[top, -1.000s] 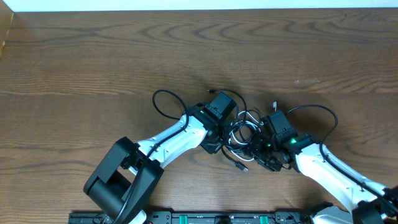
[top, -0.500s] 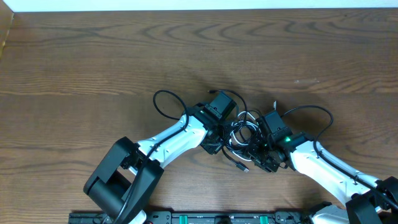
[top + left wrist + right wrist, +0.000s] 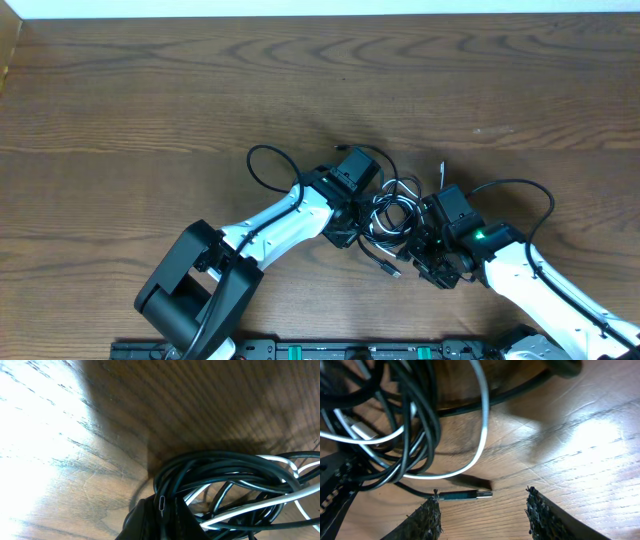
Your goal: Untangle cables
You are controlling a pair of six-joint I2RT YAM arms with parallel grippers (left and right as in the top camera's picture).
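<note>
A: R tool (image 3: pixel 485 515) hangs approx half open and empty, fingers either side of a USB plug (image 3: pixel 470 495) lying flat on the worktop (image 3: pixel 570 435). Looks lined up to pinch that free end.
B: Behind it?
A: White cable (image 3: pixel 480 420) curls just past the plug, then the black cables (image 3: pixel 415 420) in piled coils, white threaded thru. The knot sits mid-worktop btwn both arms.
B: L tool?
A: L tool (image 3: pixel 160 516) is clamped tight on the black cables at the knot's other side. An anchor, I'd say, so the R side can pull.
B: Obstacles?
A: The white loop crowds the plug. Farther out, thick arm wires (image 3: pixel 530 195) arc near the knot, a snag risk.
</note>
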